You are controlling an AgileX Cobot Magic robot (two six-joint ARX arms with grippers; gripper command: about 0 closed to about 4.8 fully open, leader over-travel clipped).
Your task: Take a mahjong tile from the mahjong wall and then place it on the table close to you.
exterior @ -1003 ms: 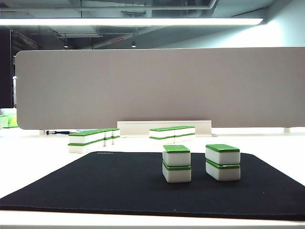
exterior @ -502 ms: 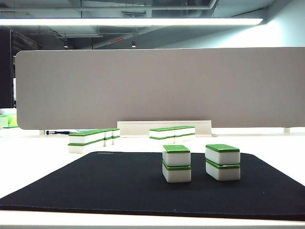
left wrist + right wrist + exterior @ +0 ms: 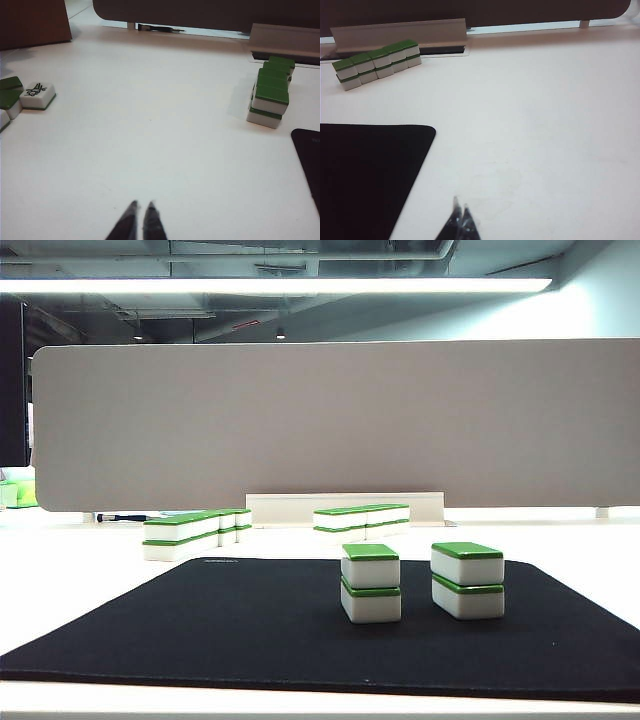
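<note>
The mahjong wall [image 3: 195,528] is a row of white tiles with green tops, stacked two high, on the white table [image 3: 80,580] beyond the black mat's [image 3: 250,625] far left corner. In the left wrist view the mahjong wall [image 3: 270,92] is seen end-on, well ahead of my left gripper [image 3: 141,204]. That gripper is shut and empty over bare table. My right gripper [image 3: 460,204] is also shut and empty, over white table beside the mat's [image 3: 365,175] corner. Neither gripper shows in the exterior view.
A shorter two-high row [image 3: 362,517] [image 3: 377,62] lies before a pale rail [image 3: 400,31]. Two separate two-tile stacks [image 3: 370,582] [image 3: 467,580] stand on the mat. Loose tiles, one face-up [image 3: 37,95], lie far from the wall. A grey divider panel [image 3: 330,420] closes the back.
</note>
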